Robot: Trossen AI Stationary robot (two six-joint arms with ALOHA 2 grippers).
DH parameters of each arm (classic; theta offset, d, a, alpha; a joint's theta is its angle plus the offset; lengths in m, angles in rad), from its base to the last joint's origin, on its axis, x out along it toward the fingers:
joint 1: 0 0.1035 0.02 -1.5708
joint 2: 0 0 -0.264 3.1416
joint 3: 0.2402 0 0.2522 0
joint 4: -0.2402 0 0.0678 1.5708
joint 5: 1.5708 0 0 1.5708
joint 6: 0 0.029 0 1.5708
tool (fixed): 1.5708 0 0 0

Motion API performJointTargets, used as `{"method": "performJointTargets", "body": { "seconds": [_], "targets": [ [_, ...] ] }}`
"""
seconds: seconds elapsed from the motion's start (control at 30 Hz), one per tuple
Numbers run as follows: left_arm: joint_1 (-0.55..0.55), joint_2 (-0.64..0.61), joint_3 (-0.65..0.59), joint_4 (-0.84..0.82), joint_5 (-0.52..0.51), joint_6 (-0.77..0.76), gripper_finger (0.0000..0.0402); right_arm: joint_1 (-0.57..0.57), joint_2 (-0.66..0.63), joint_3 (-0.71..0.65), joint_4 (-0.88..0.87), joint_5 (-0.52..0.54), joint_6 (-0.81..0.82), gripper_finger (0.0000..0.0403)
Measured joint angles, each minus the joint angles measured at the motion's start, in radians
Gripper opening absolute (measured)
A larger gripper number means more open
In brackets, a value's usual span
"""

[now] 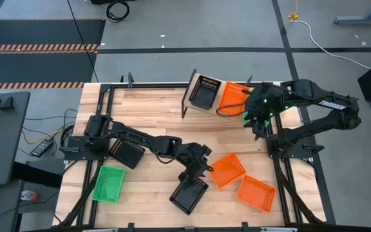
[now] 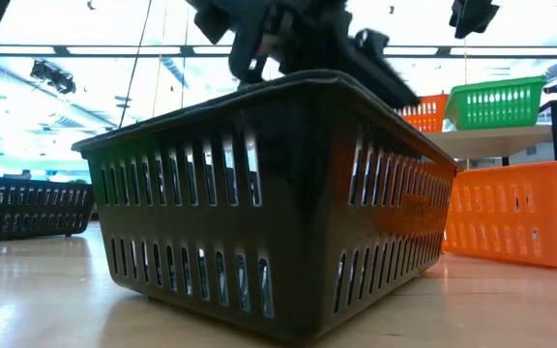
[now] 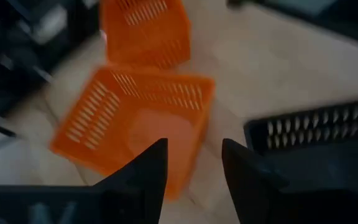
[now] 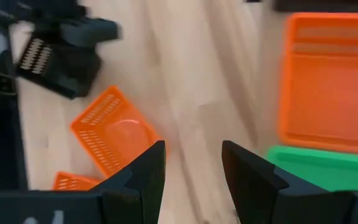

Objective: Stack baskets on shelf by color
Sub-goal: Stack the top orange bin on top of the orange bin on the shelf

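open hand point(image 4: 193, 168) above orange baskets point(image 4: 114, 137)

- Shelf point(image 1: 195, 85), far desk edge: black basket point(image 1: 205, 92), orange basket point(image 1: 232, 96), green basket point(image 2: 494, 101) on it.
- Desk: two orange baskets point(image 1: 228, 169) point(image 1: 256, 193), black baskets point(image 1: 189, 194) point(image 1: 127, 153), green basket point(image 1: 108, 183), all upright, apart.

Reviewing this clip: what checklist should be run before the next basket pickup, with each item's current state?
1. Left gripper open, empty: ok.
2. Right gripper open, empty, beside the shelf: ok.
3. Near black basket rests on the tabletop, ungripped: ok.
4. Shelf colours separate, shelf black basket, shelf orange basket, shelf green basket: ok.
5. Stack count per colour: cannot tell.
6. All baskets shelved: not ok; two loose orange baskets and loose green basket lie on the tabletop.
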Motion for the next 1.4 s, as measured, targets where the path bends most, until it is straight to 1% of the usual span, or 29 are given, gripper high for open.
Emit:
{"method": "performJointTargets", "body": {
  "seconds": [0.03, 0.1, 0.17, 0.2, 0.27, 0.37, 0.5, 0.67, 0.8, 0.87, 0.93, 1.03, 1.17, 1.27, 1.4],
  "targets": [
    [0.0, 0.011, 0.017, -0.032, 0.0, 0.011, 0.0164, 0.032, 0.006, 0.0, 0.009, 0.001, 0.019, 0.0164],
    [0.001, 0.034, 0.057, -0.044, -0.001, 0.037, 0.0169, 0.085, 0.017, 0.0, 0.021, 0.005, 0.058, 0.0164],
    [0.001, 0.045, 0.08, -0.107, 0.001, 0.055, 0.0171, 0.14, 0.025, 0.0, 0.039, 0.008, 0.095, 0.0164],
    [0.003, 0.06, 0.094, -0.096, 0.0, 0.067, 0.0172, 0.165, 0.031, 0.0, 0.044, 0.021, 0.117, 0.0164],
    [0.005, 0.065, 0.09, -0.133, 0.0, 0.074, 0.0172, 0.211, 0.043, 0.0, 0.062, 0.03, 0.15, 0.0164],
    [0.013, 0.078, 0.092, -0.103, -0.002, 0.093, 0.0172, 0.278, 0.064, 0.0, 0.092, 0.051, 0.199, 0.0164],
    [0.013, 0.098, 0.09, -0.118, -0.013, 0.097, 0.0172, 0.359, 0.102, 0.0, 0.118, 0.068, 0.289, 0.0164],
    [0.013, 0.092, 0.089, -0.155, -0.06, 0.087, 0.0172, 0.454, 0.182, 0.0, 0.069, 0.08, 0.471, 0.0164],
    [0.02, 0.068, 0.088, -0.218, -0.117, 0.083, 0.0172, 0.523, 0.261, 0.0, 0.028, 0.104, 0.715, 0.0164],
    [0.028, 0.059, 0.089, -0.239, -0.126, 0.071, 0.0172, 0.553, 0.302, 0.0, 0.03, 0.11, 0.833, 0.0164],
    [0.037, 0.048, 0.088, -0.282, -0.126, 0.041, 0.0172, 0.582, 0.343, 0.0, 0.027, 0.116, 0.91, 0.0164],
    [0.058, 0.032, 0.088, -0.308, -0.12, -0.028, 0.0172, 0.625, 0.405, 0.0, -0.003, 0.154, 0.975, 0.0162],
    [0.075, 0.031, 0.088, -0.326, -0.114, -0.094, 0.0172, 0.672, 0.46, 0.0, -0.059, 0.235, 1.052, 0.015],
    [0.071, 0.031, 0.088, -0.329, -0.115, -0.125, 0.0172, 0.701, 0.465, -0.01, -0.059, 0.264, 1.122, 0.0141],
    [0.056, 0.031, 0.088, -0.324, -0.125, -0.176, 0.0172, 0.739, 0.424, -0.091, -0.017, 0.262, 1.235, 0.0138]
  ]
}}
